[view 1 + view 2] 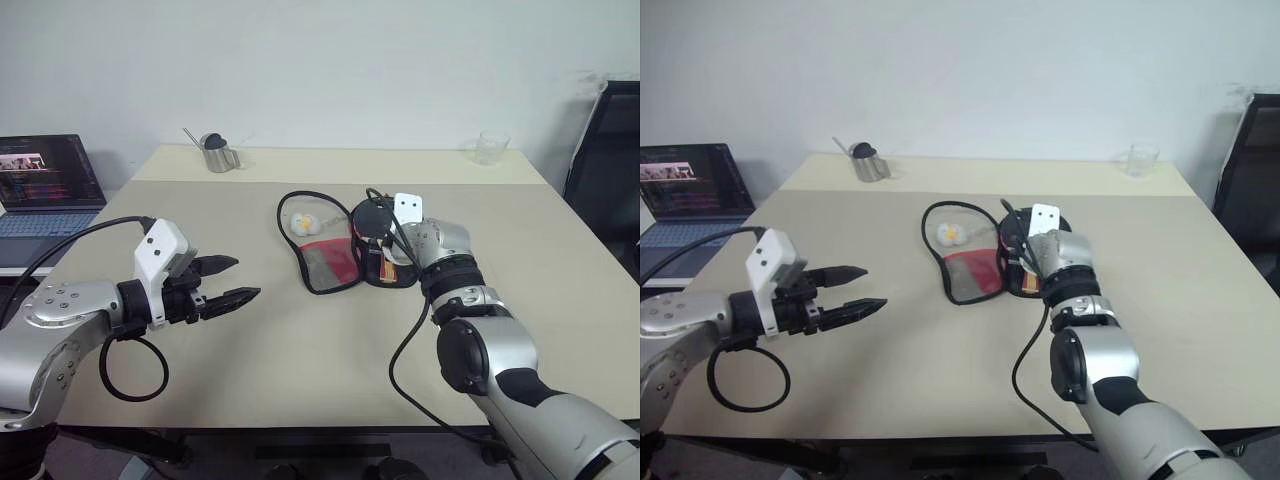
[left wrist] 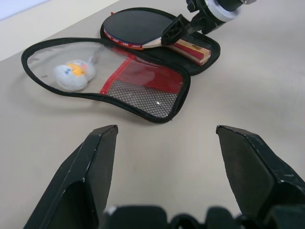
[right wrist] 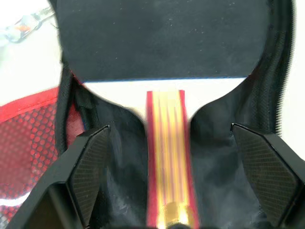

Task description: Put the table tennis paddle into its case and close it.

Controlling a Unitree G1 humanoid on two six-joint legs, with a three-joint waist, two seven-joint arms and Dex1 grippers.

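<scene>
- Left eye view: the case [image 1: 325, 250] is seen lying open at the centre of the frame on a beige table [image 1: 300, 360], with its mesh-and-red flap spread toward the left. The table tennis paddle [image 1: 378, 228] is lodged in the right half, partly hidden by the right gripper [image 1: 385, 240]. The left gripper [image 1: 228, 282] hovers at lower left, well apart from the case, its fingers parted and empty.
- Right eye view: a plain pale wall is shown behind the table; a laptop [image 1: 685, 195] sits at the left edge, a metal cup [image 1: 870, 165] at the far side, a clear glass [image 1: 1140, 158] at upper right, and a dark chair [image 1: 1255, 170] at the right edge.
- Left wrist view: a white-yellow charm [image 2: 71, 76] is seen resting on the open flap — it could be caught in the seam when the flap is folded over.
- Right wrist view: the right fingers stand wide on either side of the striped handle [image 3: 167, 157], gripping nothing. The blade lies within the black lining; the handle looks close to the zip edge — a shut flap could snag there, it is judged.
</scene>
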